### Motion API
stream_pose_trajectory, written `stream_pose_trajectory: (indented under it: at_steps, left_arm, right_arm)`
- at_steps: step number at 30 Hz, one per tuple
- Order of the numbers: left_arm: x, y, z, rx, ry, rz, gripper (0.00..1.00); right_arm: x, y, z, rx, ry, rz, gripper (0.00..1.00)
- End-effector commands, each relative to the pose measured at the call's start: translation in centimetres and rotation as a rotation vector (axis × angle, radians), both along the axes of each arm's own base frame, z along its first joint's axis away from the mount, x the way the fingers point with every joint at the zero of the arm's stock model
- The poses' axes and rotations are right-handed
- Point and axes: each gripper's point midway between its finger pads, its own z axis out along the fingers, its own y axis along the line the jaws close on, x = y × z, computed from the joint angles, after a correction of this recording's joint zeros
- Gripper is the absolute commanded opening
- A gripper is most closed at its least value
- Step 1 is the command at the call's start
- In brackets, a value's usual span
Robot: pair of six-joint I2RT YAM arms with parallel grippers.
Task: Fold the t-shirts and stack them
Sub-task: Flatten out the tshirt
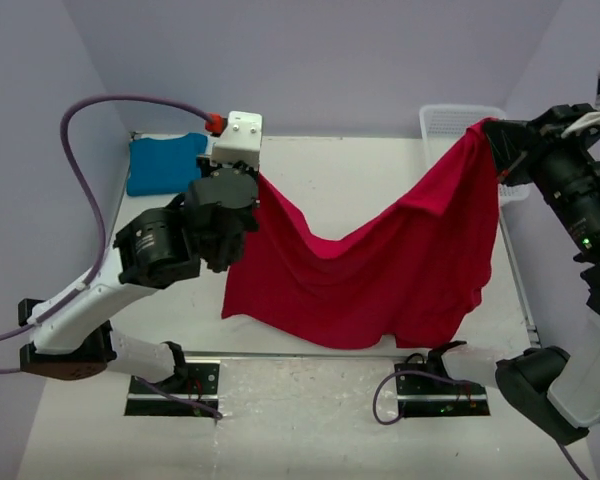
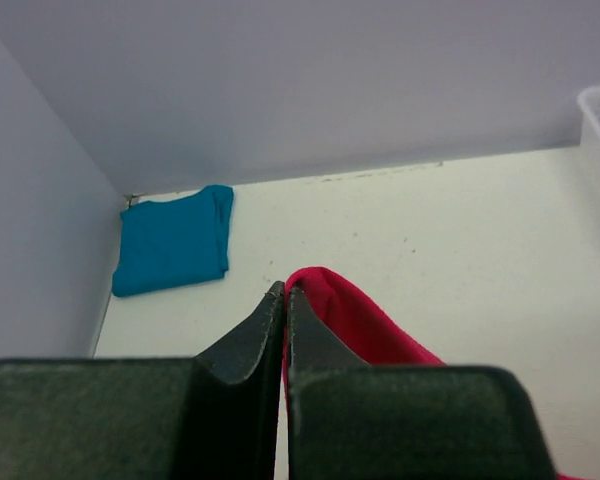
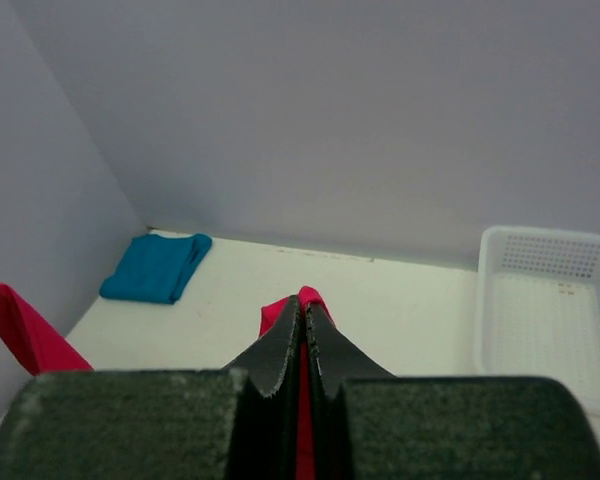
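two grippers raised, clamping red t-shirt

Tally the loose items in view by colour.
Red: 1, red shirt
Teal: 1, teal shirt, folded
White: 1, basket
Total: 3

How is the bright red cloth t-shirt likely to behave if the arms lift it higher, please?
Probably very floppy: the bright red cloth t-shirt sags in a deep curve between the left gripper and the right gripper. It seems light, since two small pinches alone carry it. It is likely to wrinkle, as folds run through the hanging cloth.
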Motion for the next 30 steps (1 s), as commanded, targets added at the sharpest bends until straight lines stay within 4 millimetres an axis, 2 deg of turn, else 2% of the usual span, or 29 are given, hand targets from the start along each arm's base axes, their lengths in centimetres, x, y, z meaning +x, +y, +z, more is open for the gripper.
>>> stream_pose_trajectory:
  at_steps: [1,3,4,5,6,7,9,10,11,13,15,20,24,27,30]
  left_arm:
    - [2.3,3.5,-1.1,0.016,0.029,0.101,0.0]
    - [3.7,3.3,-2.2,0.017,0.041,0.091,0.0]
    - [4.6,4.5,-2.5,0.018,0.047,0.133,0.0]
    - [5.2,4.8,-2.2,0.002,0.044,0.128,0.0]
    - [5.7,5.6,-1.6,-0.013,0.034,0.146,0.0]
    - [6.9,7.8,-0.7,-0.02,0.014,0.213,0.0]
    - [8.3,9.3,0.7,-0.014,-0.002,0.218,0.0]
    - [8.9,10.4,2.1,-0.024,-0.022,0.253,0.0]
    - [8.8,10.8,2.6,0.0,-0.022,0.265,0.0]
    - [7.9,11.7,4.1,-0.021,-0.056,0.28,0.0]
    - [7.1,12.5,4.6,-0.036,-0.072,0.293,0.0]
    - [4.4,13.9,6.1,-0.077,-0.109,0.244,0.0]
    - [1.8,14.6,8.1,-0.133,-0.162,0.164,0.0]
    - [-0.1,15.3,9.6,-0.175,-0.203,0.116,0.0]
    - [-0.8,15.4,10.3,-0.198,-0.226,0.085,0.0]
  right_arm:
    - [-0.3,-1.9,1.2,-0.009,-0.053,-0.094,0.0]
    - [0.6,-2.1,0.5,-0.02,-0.033,-0.118,0.0]
    - [1.0,-2.3,0.5,-0.027,-0.033,-0.137,0.0]
    - [1.4,-2.5,0.4,-0.032,-0.029,-0.152,0.0]
    - [2.0,-2.6,0.3,-0.045,-0.025,-0.17,0.0]
    - [2.4,-2.7,0.3,-0.054,-0.023,-0.182,0.0]
    - [2.4,-3.5,1.0,-0.053,-0.041,-0.222,0.0]
    - [2.2,-3.6,1.4,-0.05,-0.053,-0.227,0.0]
    - [2.0,-3.8,1.6,-0.048,-0.058,-0.234,0.0]
    - [1.0,-4.3,2.0,-0.044,-0.078,-0.24,0.0]
    - [0.3,-5.0,2.0,-0.047,-0.085,-0.263,0.0]
    - [-3.1,-5.6,2.7,-0.016,-0.133,-0.233,0.0]
    - [-6.5,-4.5,3.8,0.021,-0.197,-0.109,0.0]
    - [-8.9,-4.5,5.0,0.056,-0.256,-0.063,0.0]
    - [-9.9,-3.7,5.7,0.078,-0.296,-0.004,0.0]
